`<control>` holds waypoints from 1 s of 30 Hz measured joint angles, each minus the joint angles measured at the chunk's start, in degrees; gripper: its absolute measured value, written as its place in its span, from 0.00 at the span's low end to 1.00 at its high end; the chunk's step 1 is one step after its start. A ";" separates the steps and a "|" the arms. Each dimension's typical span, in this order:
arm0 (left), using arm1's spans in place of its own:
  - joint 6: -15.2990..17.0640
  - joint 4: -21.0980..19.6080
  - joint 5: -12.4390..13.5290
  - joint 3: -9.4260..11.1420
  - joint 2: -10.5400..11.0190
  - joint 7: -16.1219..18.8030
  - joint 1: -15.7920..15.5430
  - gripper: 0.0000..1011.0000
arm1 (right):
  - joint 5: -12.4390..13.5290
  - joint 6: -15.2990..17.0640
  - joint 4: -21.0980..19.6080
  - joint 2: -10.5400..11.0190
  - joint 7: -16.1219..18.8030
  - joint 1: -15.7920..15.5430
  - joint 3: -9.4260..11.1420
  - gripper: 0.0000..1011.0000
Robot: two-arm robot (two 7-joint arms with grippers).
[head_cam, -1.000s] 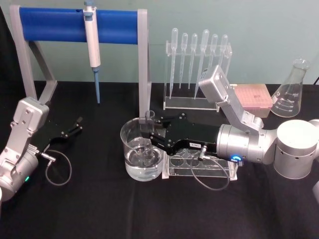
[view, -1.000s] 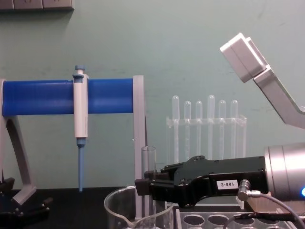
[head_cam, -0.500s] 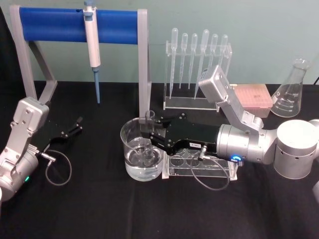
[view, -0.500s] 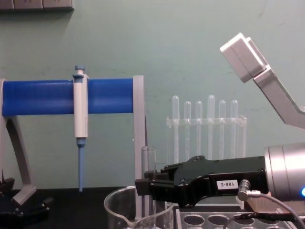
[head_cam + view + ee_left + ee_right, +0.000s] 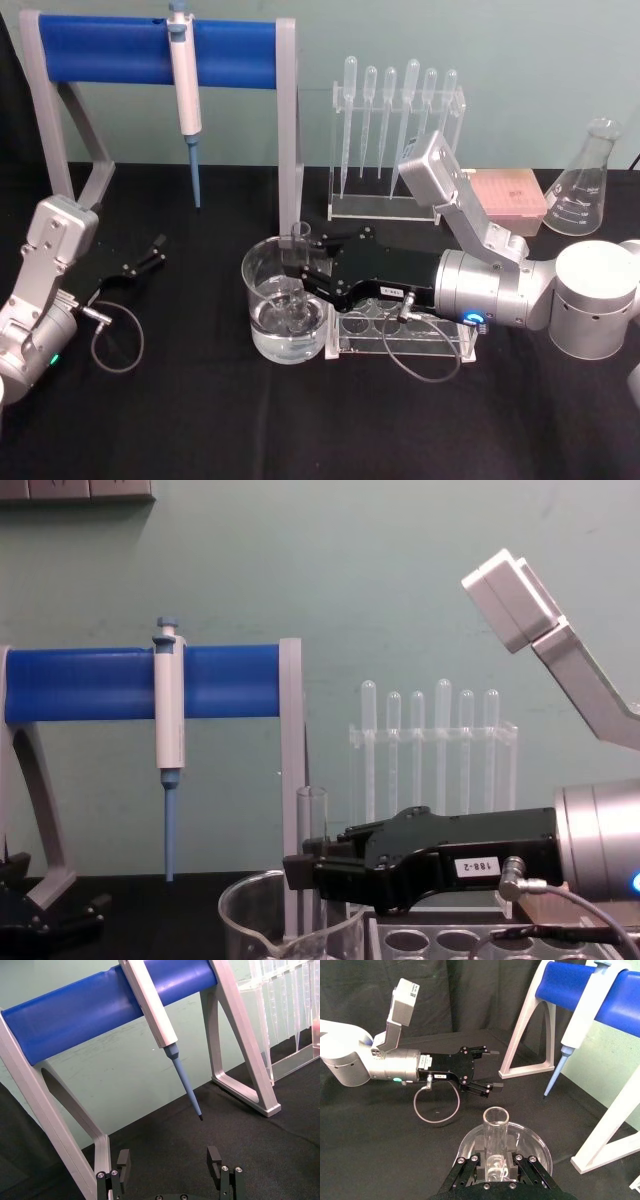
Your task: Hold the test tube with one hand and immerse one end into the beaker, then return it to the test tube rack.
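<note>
The test tube [image 5: 299, 262] stands upright with its lower end inside the beaker [image 5: 252, 290], which holds some clear liquid. My right gripper [image 5: 299, 273] reaches in from the right over the beaker's rim and is shut on the test tube around its middle. In the chest view the test tube [image 5: 312, 820] rises above the right gripper [image 5: 303, 870] and the beaker [image 5: 248, 918]. The right wrist view looks down on the tube's open mouth [image 5: 495, 1119] between the fingers [image 5: 467, 1164]. My left gripper [image 5: 153, 250] rests open at the left of the table, also in the left wrist view [image 5: 170, 1160].
A clear rack with round holes [image 5: 405, 335] lies right of the beaker, under my right wrist. Behind are a blue-barred stand [image 5: 110, 50] holding a pipettor [image 5: 184, 80], a pipette rack [image 5: 395, 140], a pink box [image 5: 508, 195] and a conical flask [image 5: 585, 185].
</note>
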 joint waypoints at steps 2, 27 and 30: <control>0.00 0.00 0.00 0.00 0.00 0.00 0.00 0.99 | 0.00 0.00 0.00 0.00 0.00 0.00 0.00 0.24; 0.00 0.00 0.00 0.00 0.00 0.00 0.00 0.99 | 0.00 0.00 0.00 0.00 0.00 0.00 0.00 0.24; 0.00 0.00 0.00 0.00 0.00 0.00 0.00 0.99 | 0.00 0.00 0.00 0.00 0.00 0.00 0.00 0.24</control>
